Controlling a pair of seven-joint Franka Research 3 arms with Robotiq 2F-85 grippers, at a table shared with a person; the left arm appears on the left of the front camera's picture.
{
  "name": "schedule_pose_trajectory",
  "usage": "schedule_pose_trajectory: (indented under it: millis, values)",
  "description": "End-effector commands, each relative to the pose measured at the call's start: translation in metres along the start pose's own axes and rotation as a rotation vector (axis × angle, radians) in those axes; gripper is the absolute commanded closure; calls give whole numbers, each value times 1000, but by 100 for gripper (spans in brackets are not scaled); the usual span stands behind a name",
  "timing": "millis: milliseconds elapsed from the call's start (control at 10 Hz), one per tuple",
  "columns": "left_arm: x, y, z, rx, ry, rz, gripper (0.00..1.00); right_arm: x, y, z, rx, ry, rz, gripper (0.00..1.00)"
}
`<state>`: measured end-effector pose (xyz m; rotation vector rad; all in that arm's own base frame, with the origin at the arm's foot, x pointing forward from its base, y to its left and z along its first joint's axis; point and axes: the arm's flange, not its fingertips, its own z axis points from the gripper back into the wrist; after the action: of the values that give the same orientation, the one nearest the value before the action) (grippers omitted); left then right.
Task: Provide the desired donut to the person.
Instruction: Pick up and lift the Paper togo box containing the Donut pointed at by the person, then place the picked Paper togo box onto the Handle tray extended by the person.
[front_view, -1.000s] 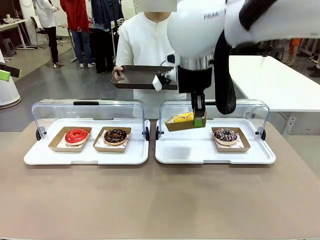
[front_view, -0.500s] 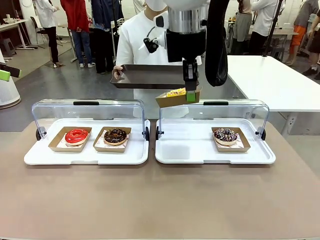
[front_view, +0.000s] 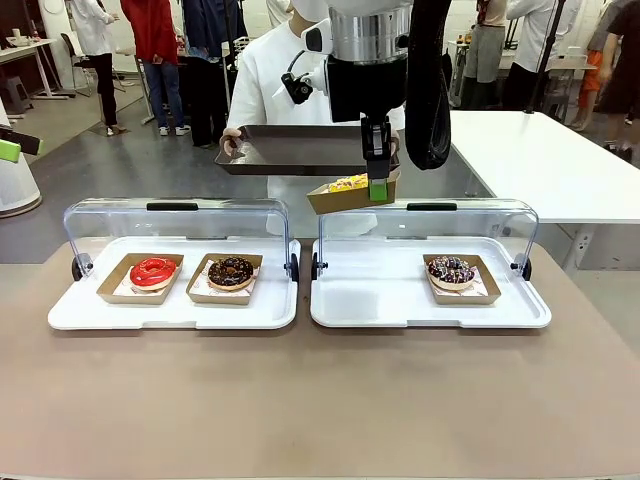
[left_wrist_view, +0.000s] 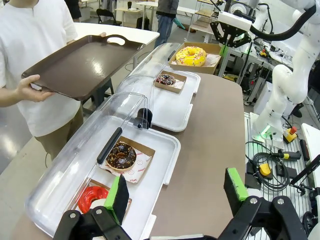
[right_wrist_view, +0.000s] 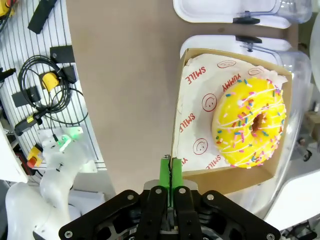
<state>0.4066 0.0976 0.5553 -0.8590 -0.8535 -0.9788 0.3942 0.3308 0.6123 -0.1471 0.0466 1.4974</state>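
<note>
While the right gripper (front_view: 378, 186) hangs at 12 o'clock above the far edge of the table (front_view: 320, 400), its jaws are pinched tight on one wall of a cardboard carton (front_view: 335, 200), which carries the yellow donut (front_view: 348, 184), iced and sprinkled. Item held clear of the table, just over the top edge of a raised clear lid (front_view: 500, 215) and just below the near rim of a dark serving tray (front_view: 290, 150). Serving tray: bare, level, held by the person (front_view: 280, 80) at 12 o'clock, one hand (front_view: 232, 143) on each end. Left gripper (left_wrist_view: 176, 189): jaws spread wide, nothing between them, poised above the table's 9 o'clock end. Surroundings: white display tray (front_view: 170, 315) at 10 o'clock, its own clear lid (front_view: 110, 220) raised behind it, holding a red donut (front_view: 153, 271) and a chocolate donut (front_view: 231, 270) side by side; second white display tray (front_view: 380, 300) at 2 o'clock, holding a chocolate sprinkled donut (front_view: 451, 269) at its right end, the left half bare. Both lids stand between the display trays and the person. Count: donuts, four (one yellow, one red, two chocolate); cardboard cartons, four, one under each donut; display trays, two; clear lids, two; serving tray, one.
</note>
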Motion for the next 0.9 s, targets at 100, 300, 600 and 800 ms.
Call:
schedule_pose_trajectory:
  millis: [100,300,600,800]
  values:
    - [2,-1,1,-2,-7,4,0,-2,1,1,-4,-1,-13,100]
    - [2,-1,1,-2,-7,4,0,-2,1,1,-4,-1,-13,100]
    - [2,-1,1,-2,-7,4,0,-2,1,1,-4,-1,-13,100]
    - [2,-1,1,-2,-7,4,0,-2,1,1,-4,-1,-13,100]
